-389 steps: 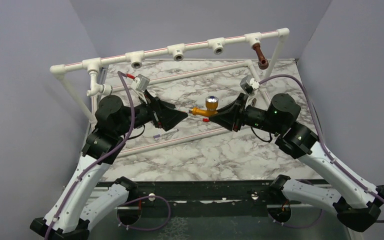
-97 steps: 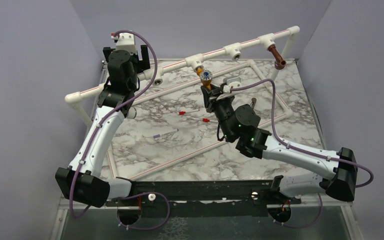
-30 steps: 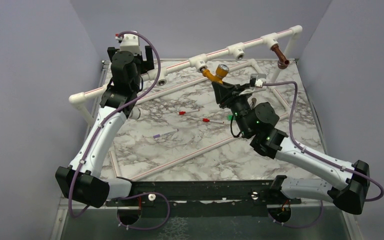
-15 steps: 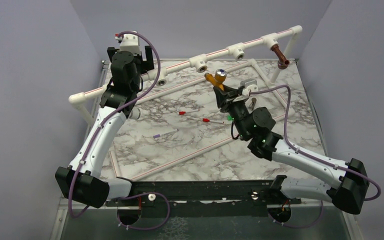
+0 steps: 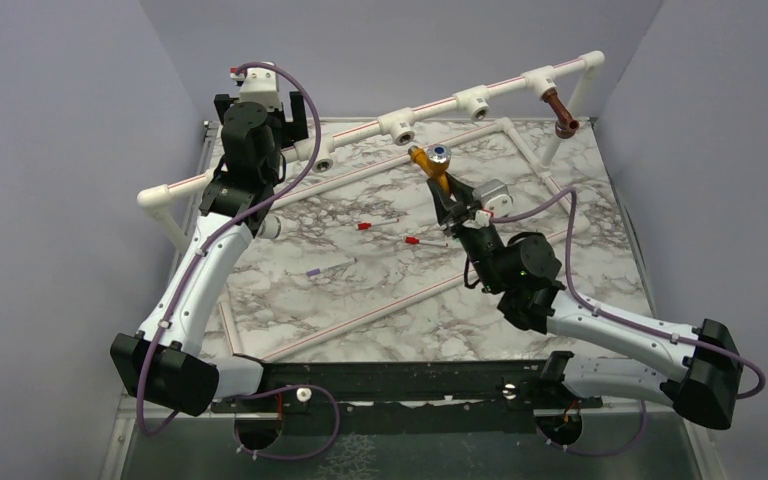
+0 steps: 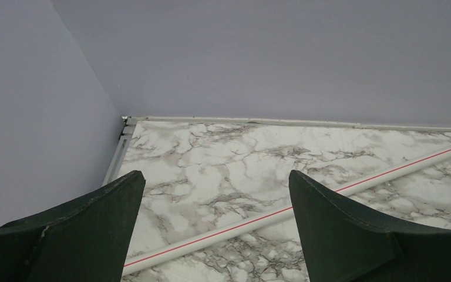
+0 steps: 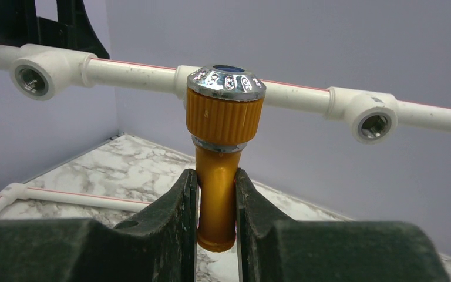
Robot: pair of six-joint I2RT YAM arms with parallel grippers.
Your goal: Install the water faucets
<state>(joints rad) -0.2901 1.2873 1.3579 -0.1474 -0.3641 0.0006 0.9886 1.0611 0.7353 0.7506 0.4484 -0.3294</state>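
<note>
The right end effector (image 7: 216, 179) clamps the orange-yellow faucet (image 7: 225, 117) near the white pipe rail (image 7: 135, 69). The left end effector (image 6: 214, 176) stands with jaws apart.

Faucet (image 5: 427, 160) before pipe rail (image 5: 508, 90)

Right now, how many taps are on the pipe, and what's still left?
Done: the dark brown faucet hangs from the right end of the white plastic pipe rail. In hand: the right tool is shut on the orange-yellow faucet with the silvery cap, clear of the rail. Left: screwing it into an open white tee fitting. The left tool is open and empty.
</note>
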